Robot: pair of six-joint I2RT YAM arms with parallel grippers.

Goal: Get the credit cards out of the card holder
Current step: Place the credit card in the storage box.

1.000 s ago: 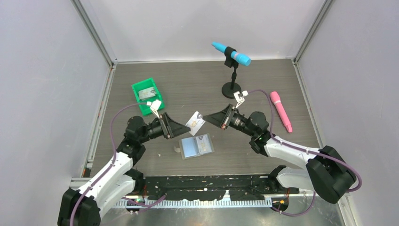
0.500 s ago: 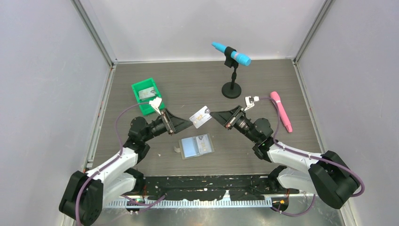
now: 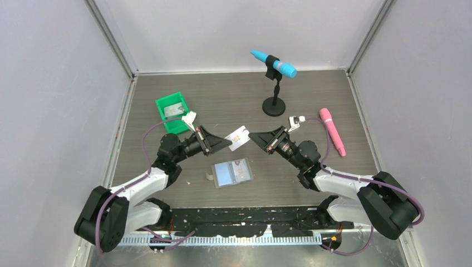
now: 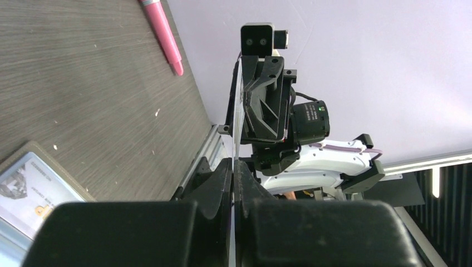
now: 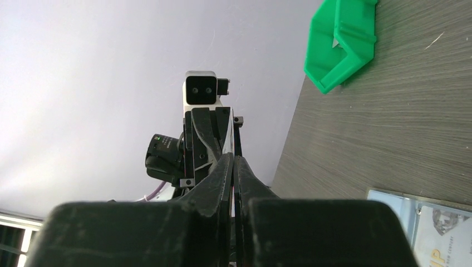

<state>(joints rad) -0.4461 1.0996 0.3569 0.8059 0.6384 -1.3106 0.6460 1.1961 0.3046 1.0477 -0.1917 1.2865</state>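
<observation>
Ok so right now both arms meet mid-air over the middle of the table (image 3: pixel 222 89), nose to nose. There's one credit card (image 3: pixel 239 137) hanging between them, tilted, well up off the wood.

The left gripper (image 3: pixel 228 143) comes in from the left and its jaws are pinched together on the card's left edge. In the left wrist view the card runs edge-on as a thin pale line straight between its black fingers (image 4: pixel 214 183), with no gap I can make out. The right gripper (image 3: pixel 251 136) is clamped on the opposite edge. It's the same story in the right wrist view, with its fingers (image 5: pixel 253 183) squeezed tight on that thin sliver. So the card is pinched from both sides at once.

The card holder (image 3: pixel 232 173) lies flat and open on the table just below the two grippers, nearer the arm bases, pale blue insides facing up. There's a small grey tab on its left edge. Another card (image 3: pixel 242 171) sits in its right-hand pocket. Neither gripper touches the holder.

Other stuff around:
- A green bin (image 3: pixel 167 99) sits back left with a pale card inside.
- A blue microphone (image 3: pixel 274 62) is clipped on a black stand (image 3: pixel 273 105) toward the back.
- A pink microphone (image 3: pixel 332 130) lies flat over on the right side.
</observation>
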